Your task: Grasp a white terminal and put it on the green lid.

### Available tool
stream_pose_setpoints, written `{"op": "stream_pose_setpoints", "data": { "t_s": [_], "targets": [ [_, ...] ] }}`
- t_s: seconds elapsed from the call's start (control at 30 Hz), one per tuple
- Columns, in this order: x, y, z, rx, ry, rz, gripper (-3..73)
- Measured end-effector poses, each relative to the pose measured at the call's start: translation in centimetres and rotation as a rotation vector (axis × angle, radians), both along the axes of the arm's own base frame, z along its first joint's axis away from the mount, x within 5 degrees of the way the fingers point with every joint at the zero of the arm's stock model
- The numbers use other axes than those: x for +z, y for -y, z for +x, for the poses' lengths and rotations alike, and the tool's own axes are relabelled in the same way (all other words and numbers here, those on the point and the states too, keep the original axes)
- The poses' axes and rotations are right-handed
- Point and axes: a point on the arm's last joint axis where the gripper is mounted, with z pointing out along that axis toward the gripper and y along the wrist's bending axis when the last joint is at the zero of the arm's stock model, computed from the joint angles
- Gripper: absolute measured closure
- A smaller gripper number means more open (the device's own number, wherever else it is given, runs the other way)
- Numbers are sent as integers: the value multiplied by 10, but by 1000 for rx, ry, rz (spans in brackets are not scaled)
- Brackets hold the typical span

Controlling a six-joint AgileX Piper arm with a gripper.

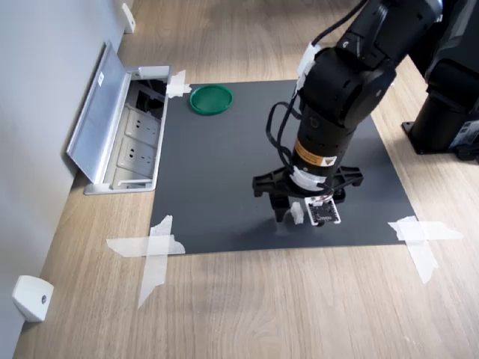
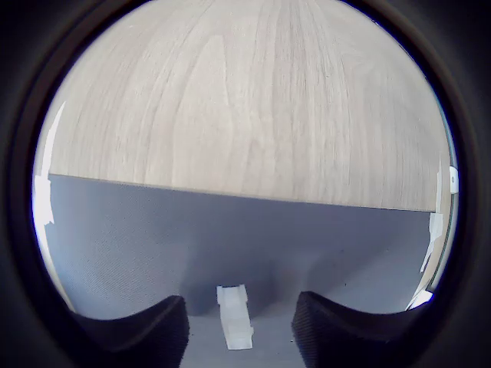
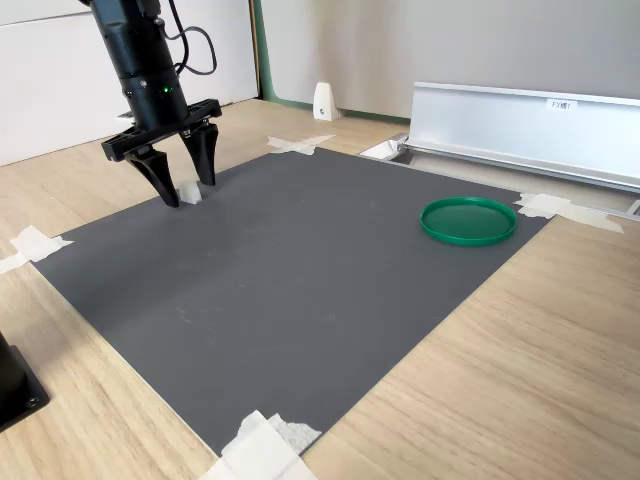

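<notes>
The white terminal (image 1: 297, 215) (image 2: 235, 316) (image 3: 189, 190) is a tiny white block lying on the black mat, near the mat's front edge in the first exterior view. My gripper (image 1: 299, 218) (image 2: 239, 331) (image 3: 191, 192) points down over it and is open, one finger on each side, with a gap between the pads and the block in the wrist view. The green lid (image 1: 210, 99) (image 3: 468, 220) lies flat at the mat's far corner in the first exterior view, well away from the gripper, and holds nothing.
The black mat (image 1: 224, 172) (image 3: 300, 260) is taped to the wooden table by white tape strips (image 1: 153, 247). An open metal socket box (image 1: 123, 134) (image 3: 520, 125) sits beside the lid. A white wedge (image 1: 31, 298) (image 3: 325, 101) stands by the wall. A black base (image 1: 449, 105) is at the first exterior view's right.
</notes>
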Motion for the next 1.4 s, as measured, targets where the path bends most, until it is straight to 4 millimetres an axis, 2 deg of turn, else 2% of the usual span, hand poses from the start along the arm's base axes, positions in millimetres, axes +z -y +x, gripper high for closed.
{"op": "stream_pose_setpoints", "data": {
  "t_s": [0.4,0.5,0.67,0.7,0.77,0.9,1.0,1.07,1.17,1.3,1.4],
  "targets": [
    [-7,-1,0,-18,-25,-8,244],
    [-7,-1,0,-22,-25,-6,329],
    [-7,-1,1,-20,-16,1,576],
    [-7,-1,1,-23,-17,1,605],
    [-5,-2,2,-41,-18,5,606],
    [12,-6,11,-107,-9,20,606],
    [44,-4,24,-176,6,46,606],
    [70,6,35,-232,22,71,606],
    [106,39,55,-331,33,107,606],
    [128,97,75,-458,23,144,606],
    [134,146,83,-566,40,146,606]
  ]
}}
